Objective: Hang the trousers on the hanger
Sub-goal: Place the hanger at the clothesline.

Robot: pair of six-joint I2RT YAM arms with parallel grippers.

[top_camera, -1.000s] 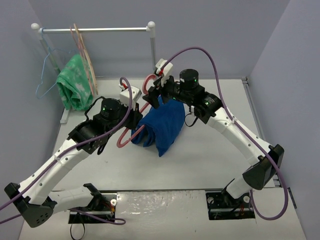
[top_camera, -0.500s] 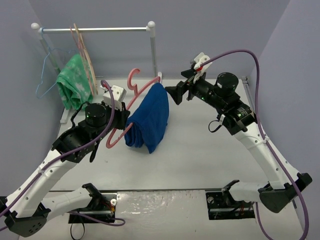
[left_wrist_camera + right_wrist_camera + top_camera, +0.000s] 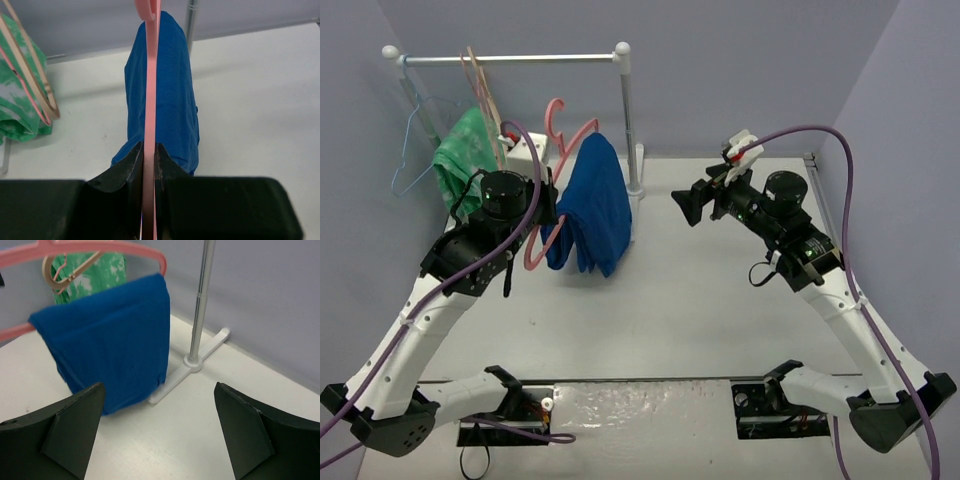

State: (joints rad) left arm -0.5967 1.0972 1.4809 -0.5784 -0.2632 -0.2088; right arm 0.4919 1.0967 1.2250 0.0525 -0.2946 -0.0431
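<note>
Left pincer [image 3: 148,152] clenched on stiff hanger [image 3: 150,90] rim; soft trousers [image 3: 175,105] draped just ahead, probably slide-prone; right pincer [image 3: 159,390] released, well apart

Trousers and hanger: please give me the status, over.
Left gripper shut on hanger. Right gripper open, empty. Trousers draped over hanger bar. Rack post close beside.

Seen from the left wrist, the hanger [image 3: 150,90] is edge-on only: its hook runs off the top edge and its outline cannot be read. The trousers [image 3: 175,100] cover the bar they hang over, and waist and leg ends cannot be told apart in the folds. The green cloth [image 3: 17,115] is cut by the left edge. From the right wrist, the rack post [image 3: 200,305] leaves the frame at the top — so does the hanger's hook. From above, the fingertips of the left gripper [image 3: 148,156] are hidden behind its own wrist.
</note>
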